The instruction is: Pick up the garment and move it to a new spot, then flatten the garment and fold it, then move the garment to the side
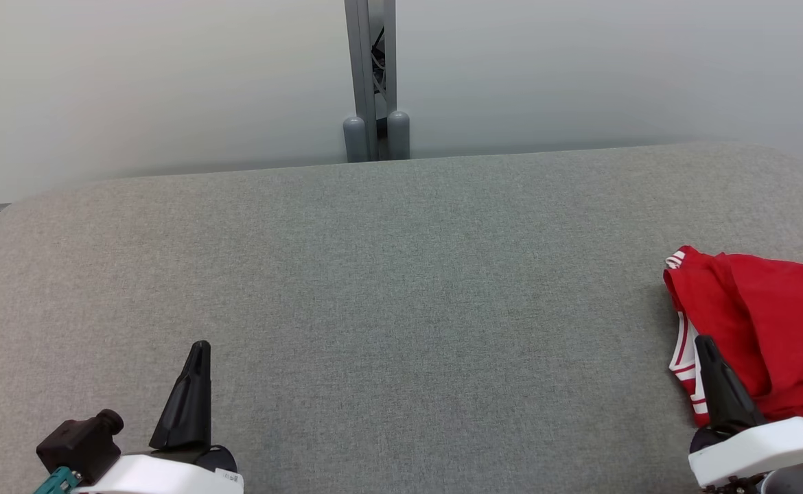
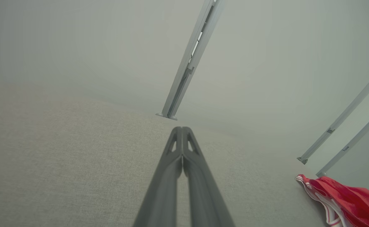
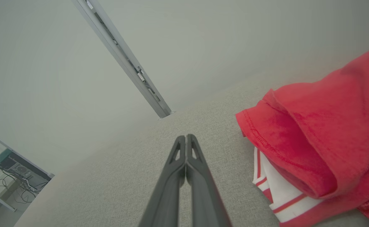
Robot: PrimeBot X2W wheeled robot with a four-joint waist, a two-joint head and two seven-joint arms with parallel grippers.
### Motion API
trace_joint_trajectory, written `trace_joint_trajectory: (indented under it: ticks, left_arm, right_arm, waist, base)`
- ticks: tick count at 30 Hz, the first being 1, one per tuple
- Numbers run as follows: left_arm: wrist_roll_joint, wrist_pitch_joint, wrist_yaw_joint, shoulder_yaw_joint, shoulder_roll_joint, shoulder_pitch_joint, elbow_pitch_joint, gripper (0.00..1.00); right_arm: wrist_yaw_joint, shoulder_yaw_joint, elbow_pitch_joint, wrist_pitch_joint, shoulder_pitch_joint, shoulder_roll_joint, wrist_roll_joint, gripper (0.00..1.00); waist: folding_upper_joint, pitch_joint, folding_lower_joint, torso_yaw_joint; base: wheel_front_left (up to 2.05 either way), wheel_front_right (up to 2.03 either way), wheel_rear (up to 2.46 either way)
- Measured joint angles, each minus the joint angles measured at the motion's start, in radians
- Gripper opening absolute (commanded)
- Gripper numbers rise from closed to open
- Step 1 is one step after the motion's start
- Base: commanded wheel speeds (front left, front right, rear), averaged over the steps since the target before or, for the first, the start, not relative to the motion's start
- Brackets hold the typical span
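Red garment [image 1: 765,322] on grey table [image 1: 401,274], right fingers [image 1: 720,384] alongside.

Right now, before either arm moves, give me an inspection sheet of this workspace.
Surface: grey fabric tabletop, rounded corners, smooth.
Job's things: red garment with white striped trim, crumpled at the table's right end, not yet flattened.
Clutter: nothing seen.
Grippers: left gripper shut, empty, over bare fabric; right gripper shut, empty, beside the garment.
Cables: wires inside the grey post; loose cables off beyond the table.
Surroundings: pale wall behind the table.
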Motion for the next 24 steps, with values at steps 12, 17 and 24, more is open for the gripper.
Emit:
trace_joint_trajectory:
  ticks: [12, 17, 24]
  left_arm:
    - [-0.162, -0.008, -0.024, -0.001, -0.021, 0.015, -0.008, 0.0]
    - [-0.211, -0.012, -0.03, -0.002, -0.029, 0.016, -0.01, 0.0]
    - [-0.291, -0.016, -0.044, -0.002, -0.037, 0.021, -0.014, 0.0]
  right_arm:
    - [0.0, -0.07, 0.027, 0.097, -0.021, -0.005, 0.172, 0.0]
    - [0.0, -0.092, 0.036, 0.129, -0.024, -0.005, 0.224, 0.0]
    - [0.0, -0.132, 0.051, 0.182, -0.035, -0.006, 0.306, 0.0]
  waist:
    - [0.0, -0.001, 0.0, 0.002]
    - [0.0, -0.001, 0.0, 0.003]
    - [0.0, -0.001, 0.0, 0.004]
  base:
    - [0.0, 0.0, 0.0]
    - [0.0, 0.0, 0.0]
    - [0.0, 0.0, 0.0]
